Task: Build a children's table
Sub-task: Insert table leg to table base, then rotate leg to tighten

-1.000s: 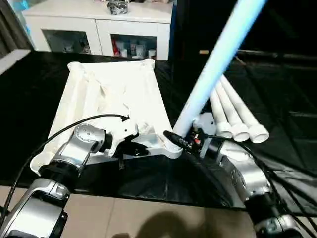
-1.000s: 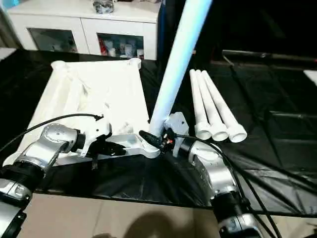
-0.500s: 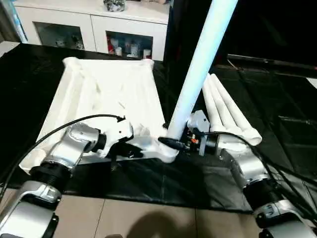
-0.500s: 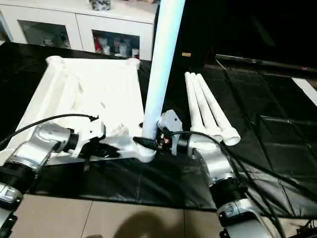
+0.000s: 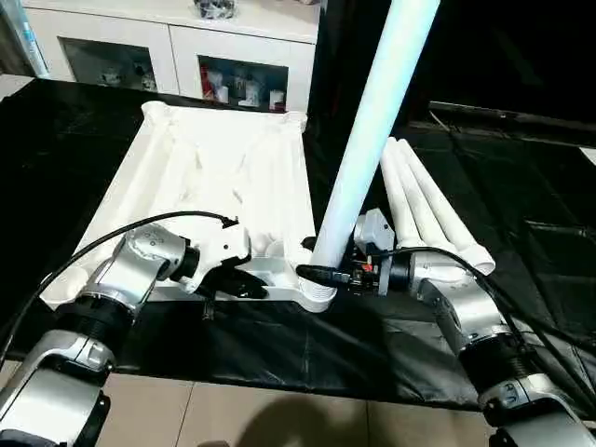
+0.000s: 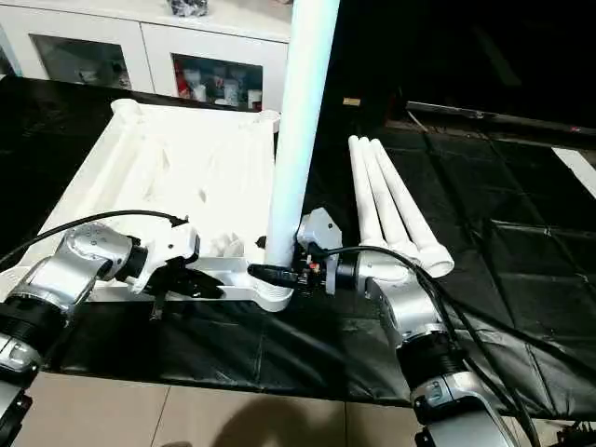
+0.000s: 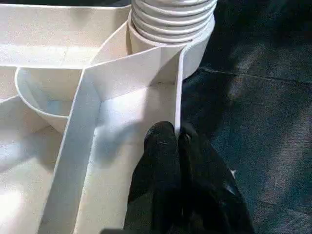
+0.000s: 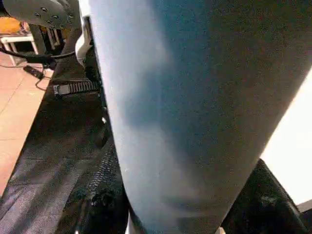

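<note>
Black sheeting (image 5: 521, 223) underneath; tabletop (image 5: 214, 177) upside down, rim pinched by left hand (image 7: 178, 141). First leg (image 5: 372, 140) upright in near corner socket, gripped by right hand (image 6: 289, 275). Three legs (image 5: 433, 209) left.

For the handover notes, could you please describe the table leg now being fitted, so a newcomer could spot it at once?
On the black sheet lies the upturned white tabletop. At its near corner by the right gripper, one leg stands almost upright in the socket. The three spare legs lie flat beside it.
</note>
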Robot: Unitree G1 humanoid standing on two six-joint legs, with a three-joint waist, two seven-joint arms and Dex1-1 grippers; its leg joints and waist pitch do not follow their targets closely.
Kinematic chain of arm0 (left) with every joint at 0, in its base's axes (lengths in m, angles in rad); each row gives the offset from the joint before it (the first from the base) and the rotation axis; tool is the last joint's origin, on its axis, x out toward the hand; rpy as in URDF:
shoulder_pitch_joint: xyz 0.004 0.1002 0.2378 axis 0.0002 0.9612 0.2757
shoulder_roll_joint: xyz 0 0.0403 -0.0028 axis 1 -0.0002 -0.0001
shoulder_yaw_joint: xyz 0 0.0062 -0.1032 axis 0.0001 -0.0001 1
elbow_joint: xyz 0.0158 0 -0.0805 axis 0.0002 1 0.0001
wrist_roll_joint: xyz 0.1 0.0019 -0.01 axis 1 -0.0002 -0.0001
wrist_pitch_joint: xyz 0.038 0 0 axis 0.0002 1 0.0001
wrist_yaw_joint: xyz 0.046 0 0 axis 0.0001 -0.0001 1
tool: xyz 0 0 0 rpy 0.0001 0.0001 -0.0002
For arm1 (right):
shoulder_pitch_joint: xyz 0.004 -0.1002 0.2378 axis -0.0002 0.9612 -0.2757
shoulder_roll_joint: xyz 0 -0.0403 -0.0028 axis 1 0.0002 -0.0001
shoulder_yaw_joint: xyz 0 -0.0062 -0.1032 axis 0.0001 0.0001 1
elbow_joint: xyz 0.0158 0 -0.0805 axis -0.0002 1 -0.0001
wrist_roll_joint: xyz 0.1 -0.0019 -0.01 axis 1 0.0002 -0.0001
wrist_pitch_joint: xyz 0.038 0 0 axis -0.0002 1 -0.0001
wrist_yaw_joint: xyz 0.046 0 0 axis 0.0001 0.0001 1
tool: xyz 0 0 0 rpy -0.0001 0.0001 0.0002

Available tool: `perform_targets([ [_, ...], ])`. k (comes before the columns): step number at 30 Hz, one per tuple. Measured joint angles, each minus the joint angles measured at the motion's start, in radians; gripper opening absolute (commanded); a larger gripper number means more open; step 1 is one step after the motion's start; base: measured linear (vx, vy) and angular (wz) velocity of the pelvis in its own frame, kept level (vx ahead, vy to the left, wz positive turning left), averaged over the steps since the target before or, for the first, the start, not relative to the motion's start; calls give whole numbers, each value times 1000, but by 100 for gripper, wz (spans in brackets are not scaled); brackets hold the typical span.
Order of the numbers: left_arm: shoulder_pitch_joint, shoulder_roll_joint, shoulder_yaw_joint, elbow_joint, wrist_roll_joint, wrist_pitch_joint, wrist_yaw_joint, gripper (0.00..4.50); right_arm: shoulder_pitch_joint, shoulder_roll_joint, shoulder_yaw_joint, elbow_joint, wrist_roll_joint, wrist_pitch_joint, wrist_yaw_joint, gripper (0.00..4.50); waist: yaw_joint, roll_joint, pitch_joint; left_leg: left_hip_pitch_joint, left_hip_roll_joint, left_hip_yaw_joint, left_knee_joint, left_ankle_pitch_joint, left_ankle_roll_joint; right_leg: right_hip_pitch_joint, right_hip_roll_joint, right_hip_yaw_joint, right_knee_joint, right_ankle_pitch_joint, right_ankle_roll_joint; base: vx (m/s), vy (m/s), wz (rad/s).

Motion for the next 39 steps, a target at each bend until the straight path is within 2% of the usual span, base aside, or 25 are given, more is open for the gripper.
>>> perform_targets([
  [9,1,0,10,-1,-2,34,4,0,-6,31,-20,23,-2,-3,-39,190,-2,0,0,1,0,0,0,0,0,1,0,0,1,0,0,0,0,0],
  [13,40,8,49,-65,-2,121,77,0,-45,96,-41,108,-10,-19,-158,190,-22,0,0,1,0,0,0,0,-1,0,0,0,2,-1,2,0,0,0],
  [20,238,-26,169,-418,-22,429,301,0,-164,204,-90,297,-30,-43,-376,190,-59,-4,0,1,0,-2,0,1,-2,-5,0,-1,1,0,0,0,0,0],
  [23,290,-90,204,-550,-1,570,415,0,-218,242,-110,371,-41,-52,-466,190,-62,-6,0,0,0,-2,-2,1,-3,-7,0,-1,2,1,-1,0,0,0],
  [26,301,-140,208,-613,6,658,499,0,-252,251,-119,413,-50,-54,-524,190,-56,-11,-1,-1,0,-1,-4,1,-3,-11,1,-1,2,3,-3,0,0,0],
  [33,290,-140,189,-598,13,638,529,0,-284,254,-120,457,-68,-61,-540,190,-52,-10,-1,-1,0,0,-7,1,-4,-12,1,-1,2,2,-2,0,0,0],
  [37,289,-140,183,-598,23,636,540,0,-303,264,-143,493,-69,-61,-551,190,-54,-10,-1,-1,0,-1,-6,1,-5,-12,1,-1,2,2,-1,0,0,0],
  [39,289,-132,177,-599,27,634,545,0,-310,267,-149,506,-69,-61,-553,246,-54,-10,-1,-1,0,-1,-6,1,-5,-11,1,-1,2,2,-1,0,0,0],
])
